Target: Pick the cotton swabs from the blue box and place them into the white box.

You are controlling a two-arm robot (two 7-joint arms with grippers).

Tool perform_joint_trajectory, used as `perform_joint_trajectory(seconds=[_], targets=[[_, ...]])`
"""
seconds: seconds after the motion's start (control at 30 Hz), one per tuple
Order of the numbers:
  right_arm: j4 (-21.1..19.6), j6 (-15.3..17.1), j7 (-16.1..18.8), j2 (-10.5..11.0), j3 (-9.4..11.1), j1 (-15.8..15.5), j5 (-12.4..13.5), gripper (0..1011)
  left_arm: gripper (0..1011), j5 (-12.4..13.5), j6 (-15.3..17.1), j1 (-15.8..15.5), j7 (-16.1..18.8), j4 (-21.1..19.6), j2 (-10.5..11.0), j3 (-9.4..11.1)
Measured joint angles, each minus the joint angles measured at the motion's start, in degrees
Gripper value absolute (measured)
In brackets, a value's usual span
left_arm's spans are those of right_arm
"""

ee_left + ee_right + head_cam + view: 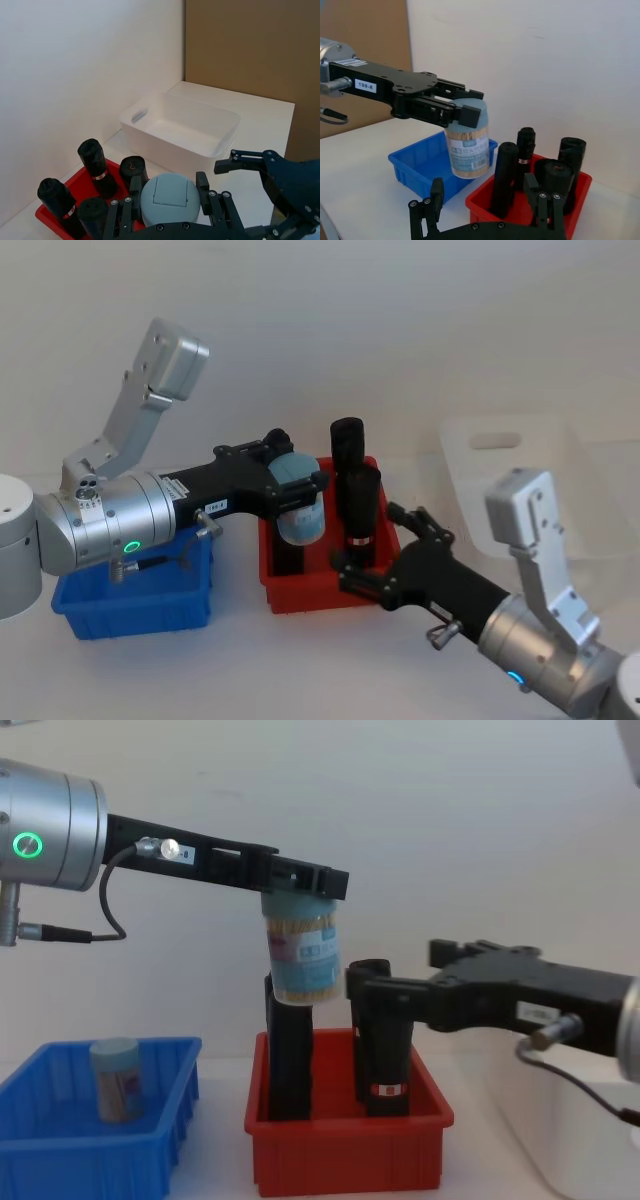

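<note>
Left hand (300, 880): clamps jar (303, 960) by lid, above red bin (350, 1155).
Right hand (372, 548): open, beside rolls (347, 445).
Risk: jar may strike right hand en route to white box (170, 142).

jar (115, 1078) in left box (60, 1160), rolls (388, 1058) in bin (345, 1152)

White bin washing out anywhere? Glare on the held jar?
Head view: large glossy white plastic bin almost melts into the bright tabletop; only its handle slot reads. Left wrist view: shaded walls, clear outline. Chest view: no glare on the clear blue-lidded swab jar in the left gripper.
</note>
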Motion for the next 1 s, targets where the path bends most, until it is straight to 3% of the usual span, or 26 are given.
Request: perform_joint_trajectory(seconds=[0.3,1.0], targets=[[1.6,1.4,2.3,-2.4,-1.5,2.7,-1.7,1001,660,0.0,0.0,0.0,-0.1,0.0,0.0,0.0],[5.0,3.3,2.3,-5.5,-3.0,6.5,-4.4,1001,660,0.0,0.0,0.0,-0.1,0.0,0.0,0.0]])
